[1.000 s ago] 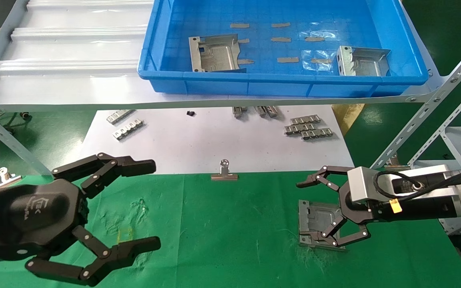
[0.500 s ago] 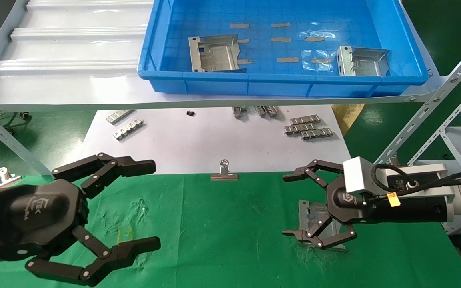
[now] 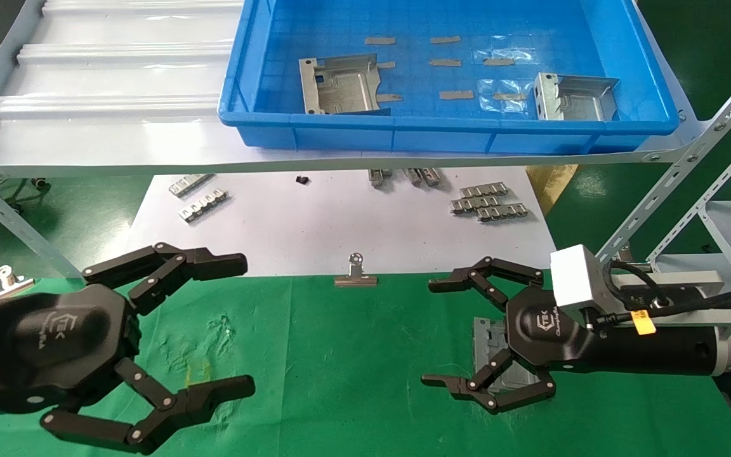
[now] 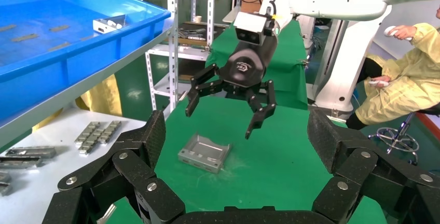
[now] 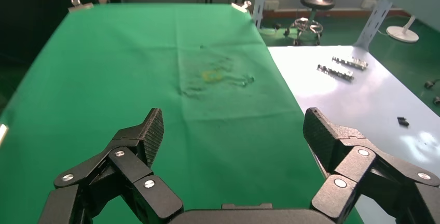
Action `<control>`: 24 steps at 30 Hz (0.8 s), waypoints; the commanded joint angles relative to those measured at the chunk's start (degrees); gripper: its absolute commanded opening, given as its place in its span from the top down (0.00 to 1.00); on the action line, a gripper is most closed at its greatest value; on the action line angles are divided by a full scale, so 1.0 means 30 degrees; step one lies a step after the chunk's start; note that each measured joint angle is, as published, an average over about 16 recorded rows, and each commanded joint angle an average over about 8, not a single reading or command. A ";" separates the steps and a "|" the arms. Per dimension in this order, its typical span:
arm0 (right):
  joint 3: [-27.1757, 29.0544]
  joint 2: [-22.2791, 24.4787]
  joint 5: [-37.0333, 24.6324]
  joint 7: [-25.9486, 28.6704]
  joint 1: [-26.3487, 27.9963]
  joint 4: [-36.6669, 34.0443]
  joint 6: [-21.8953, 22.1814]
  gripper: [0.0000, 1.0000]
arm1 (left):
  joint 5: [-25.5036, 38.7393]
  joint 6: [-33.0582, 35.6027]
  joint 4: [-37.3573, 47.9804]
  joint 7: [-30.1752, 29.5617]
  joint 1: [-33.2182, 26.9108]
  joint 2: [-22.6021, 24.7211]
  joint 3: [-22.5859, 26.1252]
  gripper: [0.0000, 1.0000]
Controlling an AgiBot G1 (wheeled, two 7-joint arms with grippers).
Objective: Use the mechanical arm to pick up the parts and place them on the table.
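Scuffed green table (image 3: 353,355) — blue bin (image 3: 454,136) above

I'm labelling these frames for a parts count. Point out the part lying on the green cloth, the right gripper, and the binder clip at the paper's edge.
part on the table (image 4: 204,153): left wrist view, its flat middle.
right gripper (image 3: 432,333): head view, midway between its open fingertips.
binder clip (image 3: 356,278): head view, its silver body.

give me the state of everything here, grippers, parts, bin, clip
right gripper: open, empty, raised above the part on the table
left gripper: open, empty, over the table's left side
part on the table: released, flat on the green table
left part in the bin: lying in the bin, unpicked
right part in the bin: lying in the bin, unpicked
blue bin: on the shelf, holding two parts
binder clip: clamped on the cloth edge
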 commanded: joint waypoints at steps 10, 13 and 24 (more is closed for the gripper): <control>0.3317 0.0911 0.0458 0.2814 -0.2348 0.3474 0.0358 0.00 | 0.0000 0.0000 0.0000 0.0000 0.0000 0.0000 0.0000 0.00; 0.4222 0.1159 0.0583 0.3583 -0.2989 0.4423 0.0456 0.00 | 0.0000 0.0000 0.0000 0.0000 0.0000 0.0000 0.0000 0.00; 0.7535 0.2069 0.1041 0.6393 -0.5334 0.7893 0.0813 0.00 | 0.0000 0.0000 0.0000 0.0000 0.0000 0.0000 0.0000 0.00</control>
